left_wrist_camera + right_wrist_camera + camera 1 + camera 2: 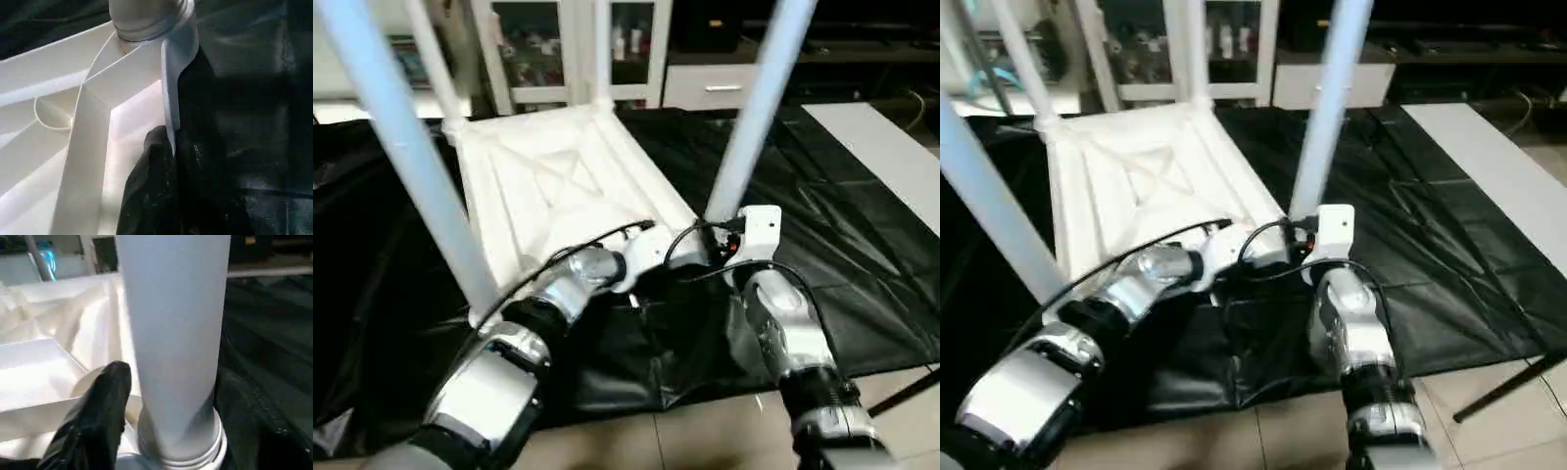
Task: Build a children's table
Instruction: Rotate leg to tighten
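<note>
Tabletop (548, 186) lies underside-up on the black cloth (822, 245), with four legs standing in the corner sockets. The step in hand looks like seating the last leg (754, 117), the one at the near corner by the right arm.

Right gripper (168, 431) straddles that leg just above its collar, one finger on each side, apparently closed on it. The socket sits directly below the fingers.

Left gripper (168, 161) pinches the tabletop rim (171, 88) beside the same socket, one finger inside the rim and one outside, bracing the top.

Judgement: the leg looks near home. Next is letting go of the leg, with the left releasing the rim too.
</note>
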`<state>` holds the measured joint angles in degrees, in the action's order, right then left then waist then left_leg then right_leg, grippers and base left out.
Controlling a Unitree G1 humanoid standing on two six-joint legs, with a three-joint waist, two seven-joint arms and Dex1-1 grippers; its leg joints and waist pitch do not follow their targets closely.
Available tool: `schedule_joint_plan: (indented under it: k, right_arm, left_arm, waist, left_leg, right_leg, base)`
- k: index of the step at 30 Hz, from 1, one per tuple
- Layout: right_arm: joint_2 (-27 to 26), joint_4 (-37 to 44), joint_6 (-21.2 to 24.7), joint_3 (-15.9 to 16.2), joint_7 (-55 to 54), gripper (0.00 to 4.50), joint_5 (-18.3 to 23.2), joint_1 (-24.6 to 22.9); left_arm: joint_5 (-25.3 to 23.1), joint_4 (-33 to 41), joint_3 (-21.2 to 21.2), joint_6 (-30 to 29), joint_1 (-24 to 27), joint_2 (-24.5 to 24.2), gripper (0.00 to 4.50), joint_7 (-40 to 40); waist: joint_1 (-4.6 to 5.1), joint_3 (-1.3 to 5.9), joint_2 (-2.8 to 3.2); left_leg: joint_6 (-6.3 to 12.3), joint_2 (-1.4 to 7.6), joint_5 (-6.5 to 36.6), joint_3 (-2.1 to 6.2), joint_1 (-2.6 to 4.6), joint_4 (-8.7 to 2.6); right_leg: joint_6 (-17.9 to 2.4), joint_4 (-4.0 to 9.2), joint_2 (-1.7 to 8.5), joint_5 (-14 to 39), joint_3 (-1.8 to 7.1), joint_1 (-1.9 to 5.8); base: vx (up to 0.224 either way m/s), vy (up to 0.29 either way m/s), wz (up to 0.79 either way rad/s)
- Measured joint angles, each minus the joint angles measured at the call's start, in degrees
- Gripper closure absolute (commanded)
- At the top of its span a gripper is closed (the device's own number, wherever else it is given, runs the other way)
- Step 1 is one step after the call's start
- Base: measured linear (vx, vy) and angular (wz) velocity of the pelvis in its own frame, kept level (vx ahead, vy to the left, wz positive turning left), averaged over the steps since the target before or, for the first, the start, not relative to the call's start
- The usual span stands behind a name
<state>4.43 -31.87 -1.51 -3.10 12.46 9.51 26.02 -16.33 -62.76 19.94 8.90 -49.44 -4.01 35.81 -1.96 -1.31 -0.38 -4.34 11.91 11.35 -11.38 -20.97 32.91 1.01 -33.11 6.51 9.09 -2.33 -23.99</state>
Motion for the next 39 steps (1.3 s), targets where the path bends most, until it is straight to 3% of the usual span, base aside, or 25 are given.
schedule_joint_plan:
  k: [8,11,13,16,21,31,33,39]
  right_arm:
    - [4.6,21.3,3.8,2.5,4.9,1.40,0.3,-15.4]
    - [6.9,28.7,5.5,2.5,8.0,1.40,2.7,-21.6]
    - [12.3,36.2,7.5,3.2,13.7,1.40,6.4,-28.5]
    - [15.5,40.7,9.7,3.4,19.2,1.40,9.5,-32.3]
    - [17.1,41.1,10.2,1.5,21.9,1.40,10.6,-33.1]
    - [17.3,42.8,12.4,-0.9,19.9,1.40,12.8,-32.0]
    - [16.6,42.7,12.4,-1.2,19.9,1.34,12.9,-31.1]
    - [16.5,42.3,12.4,-0.8,20.4,1.34,13.2,-31.1]
  left_arm:
    - [-0.1,-0.6,0.3,5.7,0.2,-1.1,4.50,7.8]
    - [0.4,0.4,1.2,7.1,0.8,-2.1,4.50,12.4]
    - [0.4,1.8,1.4,7.5,1.5,-3.0,4.50,14.7]
    - [0.8,2.1,1.3,7.6,1.8,-4.0,4.50,15.8]
    - [2.4,7.3,0.8,7.1,4.9,-7.2,4.50,20.5]
    - [4.2,22.7,1.0,3.1,12.8,-11.8,4.50,26.3]
    - [4.4,27.3,0.0,-1.8,14.9,-11.1,3.89,25.4]
    - [9.6,37.4,-3.6,-10.3,21.9,-7.7,3.47,20.6]
  waist:
    - [-1.67,0.02,0.29]
    - [-1.96,0.02,0.29]
    - [-2.71,0.02,0.27]
    - [-2.42,-0.04,0.16]
    - [-1.64,-0.03,0.06]
    - [-1.52,0.07,-0.01]
    - [-1.41,0.08,0.01]
    - [-1.66,-0.20,-0.51]
  left_leg:
    - [-0.02,-0.01,0.0,0.00,0.08,-0.06]
    - [-0.03,-0.04,0.0,0.00,0.11,-0.05]
    - [-0.03,-0.06,0.0,-0.05,0.17,-0.07]
    - [-0.03,-0.06,0.0,-0.04,0.04,-0.08]
    - [-0.04,-0.06,0.0,0.08,0.04,-0.18]
    - [-0.03,-0.04,0.0,0.02,0.02,-0.40]
    - [-0.03,-0.03,0.0,-0.01,0.03,-0.42]
    - [-0.01,-0.04,0.0,-0.01,-0.06,-0.28]
  right_leg:
    - [0.3,0.07,0.00,0.2,0.07,0.04]
    - [0.4,0.11,0.08,0.3,0.16,0.11]
    - [0.7,0.15,0.21,0.4,0.19,0.29]
    - [1.0,0.14,0.20,0.6,0.19,0.33]
    - [1.1,0.12,0.14,0.7,0.17,0.31]
    - [1.1,0.07,0.14,0.7,0.12,0.23]
    - [1.0,0.06,0.14,0.7,0.12,0.21]
    - [1.0,0.05,0.14,0.7,0.10,0.10]
  base:
    - [0.000,0.000,0.00]
    - [0.000,0.000,0.00]
    - [0.000,0.000,0.00]
    - [0.000,0.000,0.00]
    - [0.000,0.000,0.00]
    - [0.000,0.000,0.00]
    - [0.000,0.000,0.00]
    - [0.000,0.000,0.00]
